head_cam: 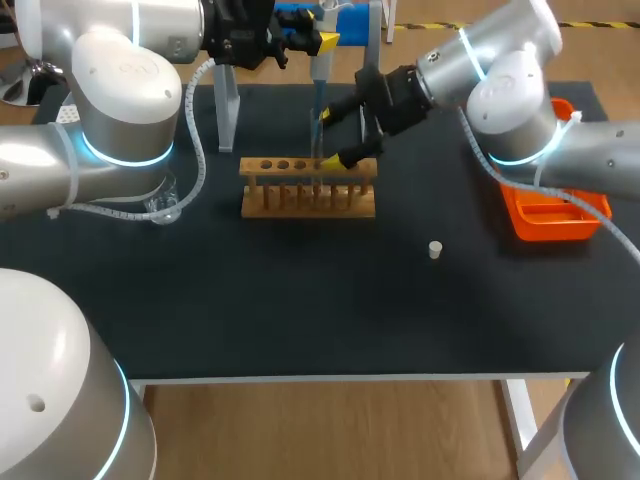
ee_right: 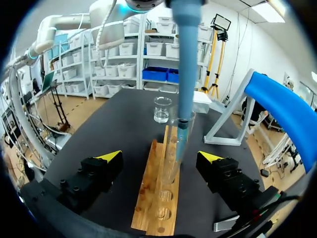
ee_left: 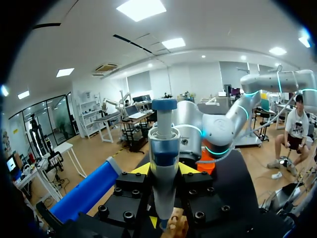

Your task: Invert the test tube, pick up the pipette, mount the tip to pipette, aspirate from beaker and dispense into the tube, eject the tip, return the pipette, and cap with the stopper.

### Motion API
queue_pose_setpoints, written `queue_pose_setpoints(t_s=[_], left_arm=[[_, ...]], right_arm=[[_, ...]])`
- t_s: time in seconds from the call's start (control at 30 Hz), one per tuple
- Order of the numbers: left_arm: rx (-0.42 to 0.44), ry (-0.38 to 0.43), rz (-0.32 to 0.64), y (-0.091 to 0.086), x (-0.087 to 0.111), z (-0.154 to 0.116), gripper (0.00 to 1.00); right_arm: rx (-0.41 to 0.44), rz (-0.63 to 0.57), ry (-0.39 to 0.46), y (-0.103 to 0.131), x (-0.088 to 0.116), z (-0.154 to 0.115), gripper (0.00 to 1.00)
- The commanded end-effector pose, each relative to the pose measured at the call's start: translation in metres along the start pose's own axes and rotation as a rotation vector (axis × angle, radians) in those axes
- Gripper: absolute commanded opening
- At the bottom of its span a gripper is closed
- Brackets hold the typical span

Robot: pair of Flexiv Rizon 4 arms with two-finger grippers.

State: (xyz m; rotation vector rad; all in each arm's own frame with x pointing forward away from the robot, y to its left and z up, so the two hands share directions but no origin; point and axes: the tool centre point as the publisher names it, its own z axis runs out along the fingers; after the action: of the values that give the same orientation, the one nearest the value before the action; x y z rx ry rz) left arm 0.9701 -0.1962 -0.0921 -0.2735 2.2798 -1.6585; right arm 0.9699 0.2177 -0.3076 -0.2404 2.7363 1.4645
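left tool (ee_left: pixel 163 168) clamped on the blue-and-grey plastic pipette (ee_left: pixel 164 148), its tip down inside the clear glass test tube (ee_right: pixel 171 166) standing in the light wooden tube rack (ee_right: pixel 153 208) on the black worktop (head_cam: pixel 300 300). right tool (ee_right: pixel 161 156) spread wide either side of the rack, gripping nothing. risk as i see it: nothing steadies the tube, so sideways pipette drift could tilt it or scrape the rim and spill liquid outside. the small white stopper (head_cam: pixel 435 249) lies loose, well apart from the rack, and could roll if an arm brushes it.
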Motion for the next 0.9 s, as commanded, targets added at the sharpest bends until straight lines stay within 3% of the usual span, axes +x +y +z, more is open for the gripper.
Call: queue_pose_setpoints(t_s=[0.03,0.9], left_arm=[[-0.001,0.003,0.001,-0.0004,-0.0007,-0.0008,0.0],[-0.001,0.003,0.001,-0.0004,-0.0007,-0.0008,0.0]], right_arm=[[0.0,0.0,-0.012,0.0006,0.0044,0.0021,1.0],[-0.032,0.041,-0.02,-0.0023,0.0009,0.0021,1.0]])
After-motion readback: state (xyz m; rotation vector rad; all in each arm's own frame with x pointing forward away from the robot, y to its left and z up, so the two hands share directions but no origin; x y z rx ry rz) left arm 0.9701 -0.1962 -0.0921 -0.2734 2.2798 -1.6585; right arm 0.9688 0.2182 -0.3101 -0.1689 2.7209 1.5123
